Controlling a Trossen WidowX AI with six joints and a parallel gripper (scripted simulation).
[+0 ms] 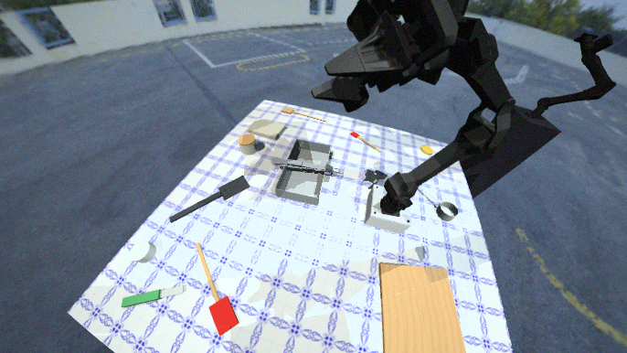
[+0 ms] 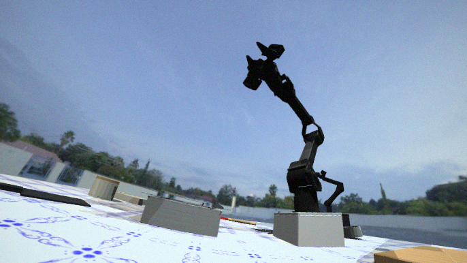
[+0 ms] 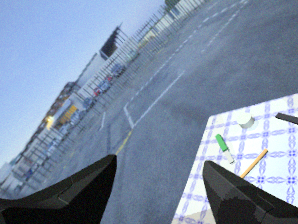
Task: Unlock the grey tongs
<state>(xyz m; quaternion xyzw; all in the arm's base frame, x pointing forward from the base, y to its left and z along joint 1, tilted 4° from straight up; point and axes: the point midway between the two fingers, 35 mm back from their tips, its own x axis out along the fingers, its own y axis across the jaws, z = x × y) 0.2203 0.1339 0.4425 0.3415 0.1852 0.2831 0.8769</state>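
Note:
The grey tongs point(image 1: 305, 167) lie shut across the grey roasting tin point(image 1: 298, 197) point(image 2: 180, 218), left of the arm's base in the top view. In the exterior view the tin's wall hides most of them, and the wrist view does not show them. The wooden board point(image 1: 418, 311) point(image 2: 419, 255) lies flat at the near right of the table, with nothing on it. My gripper point(image 1: 319, 81) point(image 2: 252, 50) point(image 3: 160, 164) is open and empty, high in the air and well away from the tongs.
A black spatula point(image 1: 234, 187) lies left of the tin, and a round tub point(image 1: 247, 144) stands behind it. A red spatula point(image 1: 223, 315) and a green-handled tool point(image 1: 142, 298) lie at the near left. A metal ring point(image 1: 447, 210) sits right of the white base block point(image 1: 386, 222).

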